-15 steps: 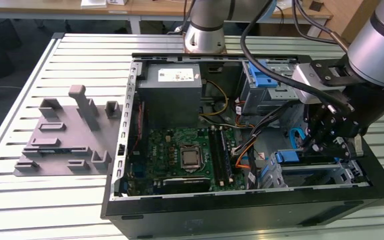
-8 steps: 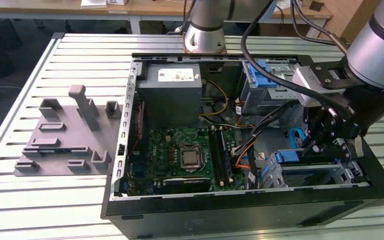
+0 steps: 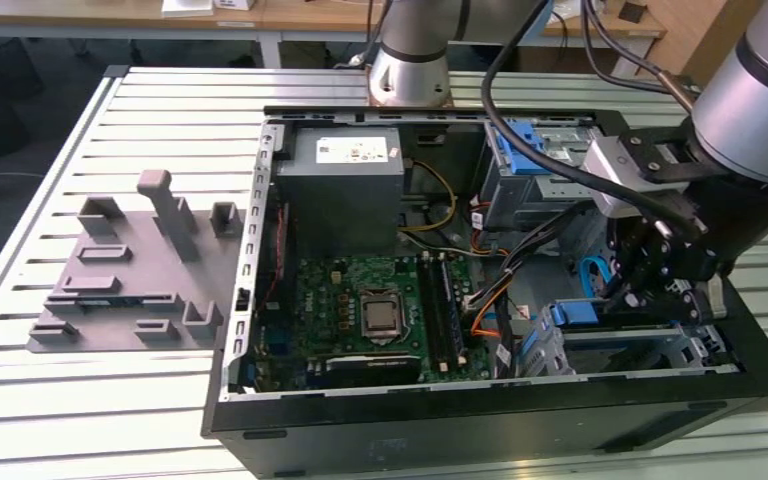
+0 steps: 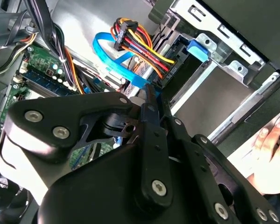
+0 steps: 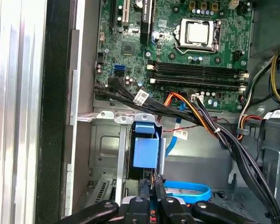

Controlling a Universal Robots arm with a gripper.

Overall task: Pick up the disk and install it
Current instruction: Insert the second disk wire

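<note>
Open computer case (image 3: pixel 244 300) on slatted table (image 3: pixel 37 400). Drive cage (image 5: pixel 107 140) near a front corner, walled by sheet-metal edges, cable bundle (image 5: pixel 214 130) close beside; little room.

The disk (image 5: pixel 141 173) looked seated in the cage behind the blue tab (image 5: pixel 144 149). Install step judged nearly done.

Gripper (image 5: pixel 151 189) just above the tab, jaws drawn nearly together, nothing visibly held.

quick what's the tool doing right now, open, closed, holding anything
Tool: nearly closed, fingers a small gap apart down inside the computer case by the blue tab; whether it holds anything cannot be told.
</note>
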